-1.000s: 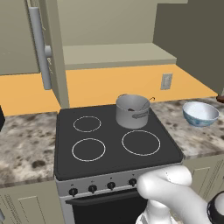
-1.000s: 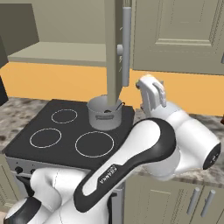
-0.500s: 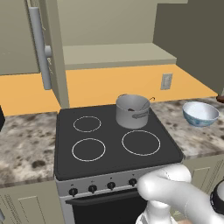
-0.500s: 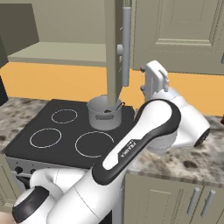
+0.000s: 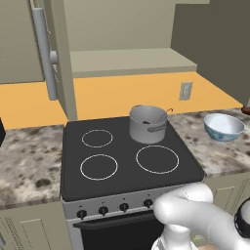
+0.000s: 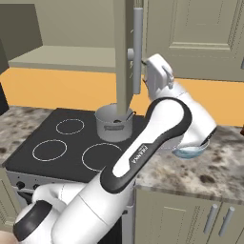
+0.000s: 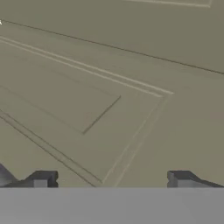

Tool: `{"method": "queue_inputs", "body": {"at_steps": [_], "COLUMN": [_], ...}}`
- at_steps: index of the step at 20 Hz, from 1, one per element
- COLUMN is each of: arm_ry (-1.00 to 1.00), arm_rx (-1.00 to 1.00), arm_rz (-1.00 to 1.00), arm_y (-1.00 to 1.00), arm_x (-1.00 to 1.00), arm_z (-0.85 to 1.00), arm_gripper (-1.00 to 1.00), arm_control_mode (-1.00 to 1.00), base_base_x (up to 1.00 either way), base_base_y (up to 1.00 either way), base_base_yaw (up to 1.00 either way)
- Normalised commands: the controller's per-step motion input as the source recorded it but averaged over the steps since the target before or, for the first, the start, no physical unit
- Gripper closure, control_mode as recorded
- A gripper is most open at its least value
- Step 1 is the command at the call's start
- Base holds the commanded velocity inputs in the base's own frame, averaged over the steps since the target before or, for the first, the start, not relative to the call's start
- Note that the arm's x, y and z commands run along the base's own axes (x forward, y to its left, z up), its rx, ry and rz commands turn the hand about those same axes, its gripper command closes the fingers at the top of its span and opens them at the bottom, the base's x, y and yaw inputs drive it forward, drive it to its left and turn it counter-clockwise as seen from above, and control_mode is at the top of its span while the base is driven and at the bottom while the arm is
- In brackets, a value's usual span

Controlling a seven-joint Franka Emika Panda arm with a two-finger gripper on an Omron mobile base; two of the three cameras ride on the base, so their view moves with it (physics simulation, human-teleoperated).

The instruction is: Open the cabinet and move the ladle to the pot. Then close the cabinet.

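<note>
Both doors of the cabinet (image 5: 127,61) stand swung out. The left door (image 5: 61,58) shows edge-on with its silver bar handle (image 5: 44,53); the right door (image 6: 124,52) shows edge-on with its handle (image 6: 137,47). My gripper (image 6: 155,71) hovers just right of that handle, facing the door's outer panel. In the hand view the gripper (image 7: 111,181) is open, with nothing between its fingertips (image 7: 41,180) and the panelled door face (image 7: 100,87) close ahead. The grey pot (image 5: 148,123) stands on the stove's back right; the ladle (image 5: 168,111) rests inside it, its thin handle over the rim.
A black stove top (image 5: 122,156) with four rings sits in a speckled counter (image 5: 29,166). A pale-blue bowl (image 5: 223,126) stands on the counter right of the stove. My arm (image 6: 152,143) arches over the counter in front of that bowl (image 6: 190,152).
The hand has risen and moved left, closer to the right door's handle. The jaws stayed open. Pot, ladle and doors have not moved.
</note>
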Motion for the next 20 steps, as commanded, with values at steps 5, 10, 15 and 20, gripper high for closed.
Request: {"method": "queue_inputs", "body": {"at_steps": [5,10,15,20], "arm_ry": [-0.14,-0.16,-0.05,0.00], "arm_rx": [-0.06,-0.09,-0.04,0.00], "arm_rz": [0.00,0.00,-0.02,-0.05], "arm_y": [0.85,0.89,0.85,0.73], "arm_x": [0.00,-0.09,0.02,0.17], "arm_z": [0.19,0.27,0.25,0.25], "arm_gripper": [-1.00,-1.00,-1.00,-1.00], "arm_control_mode": [-1.00,-1.00,-1.00,-1.00], "base_base_x": [0.00,0.00,0.00,0.00], "base_base_y": [0.00,0.00,0.00,0.00], "base_base_yaw": [0.00,0.00,0.00,0.00]}}
